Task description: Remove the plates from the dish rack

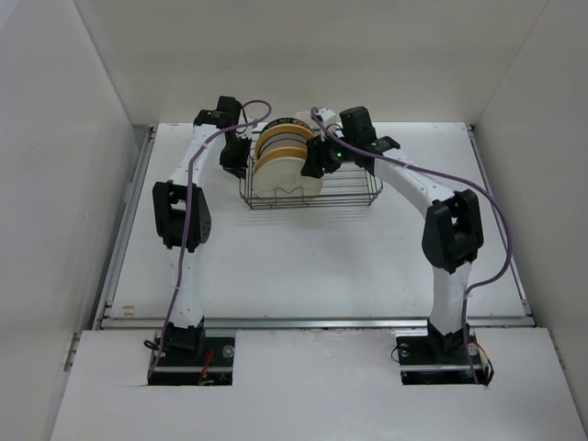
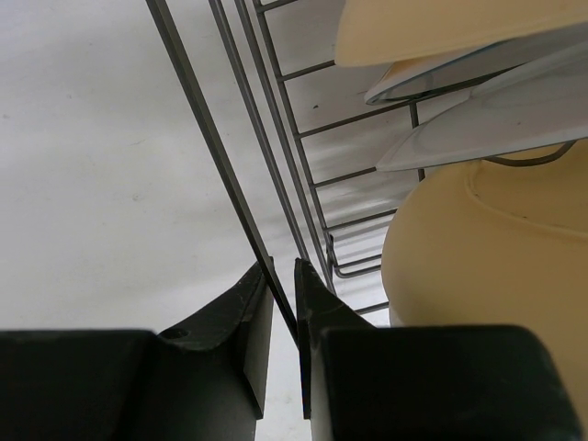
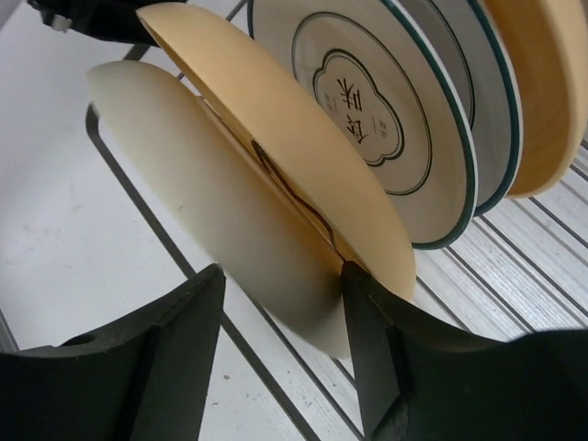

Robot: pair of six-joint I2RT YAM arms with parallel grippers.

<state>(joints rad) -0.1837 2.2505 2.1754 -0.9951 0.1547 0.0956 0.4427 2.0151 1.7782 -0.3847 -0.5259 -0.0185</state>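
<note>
The dish rack (image 1: pixel 344 191) stands at the back middle of the table, with several plates (image 1: pixel 280 152) upright in its left half. My left gripper (image 1: pixel 237 158) is at the rack's left end; in the left wrist view it (image 2: pixel 283 268) is shut on the rack's top rim wire (image 2: pixel 237 188), beside a cream plate (image 2: pixel 496 257). My right gripper (image 3: pixel 283 271) is open and straddles the upper edge of the front cream plate (image 3: pixel 202 184). Its right finger (image 3: pixel 367 322) sits in the gap before the yellow plate (image 3: pixel 294 165); its left finger stands apart. Green-rimmed white plates (image 3: pixel 386 101) stand behind.
The rack's right half (image 1: pixel 354 184) holds no plates. A small white holder (image 1: pixel 306 118) shows at the rack's far side. White walls enclose the table (image 1: pixel 312 266) on three sides. A metal rail (image 1: pixel 312 322) runs along the near edge.
</note>
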